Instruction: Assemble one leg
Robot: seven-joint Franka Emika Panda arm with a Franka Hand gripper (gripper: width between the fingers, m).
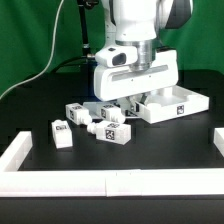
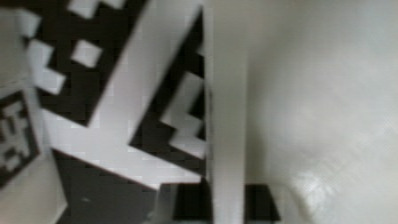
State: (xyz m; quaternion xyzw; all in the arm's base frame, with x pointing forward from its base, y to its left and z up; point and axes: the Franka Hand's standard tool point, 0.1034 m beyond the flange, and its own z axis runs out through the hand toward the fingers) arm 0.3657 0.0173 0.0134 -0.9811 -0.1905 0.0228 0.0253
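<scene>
Gripper closed on the panel rim [image 1: 166,112], beside legs [image 1: 112,130]

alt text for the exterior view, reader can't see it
A white robotic hand grips a white panel's rim behind a cluster of small tagged white legs on a black table. The large white panel lies beside them, toward the exterior view's right.

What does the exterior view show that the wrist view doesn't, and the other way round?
Only the exterior view: the arm's hand low at the panel's rim, by a cluster of legs, one leg lying apart, the white panel, the black table. Only the wrist view: a blurred close-up of tag stickers beside a white surface. Both: tagged white parts beside the hand.
</scene>
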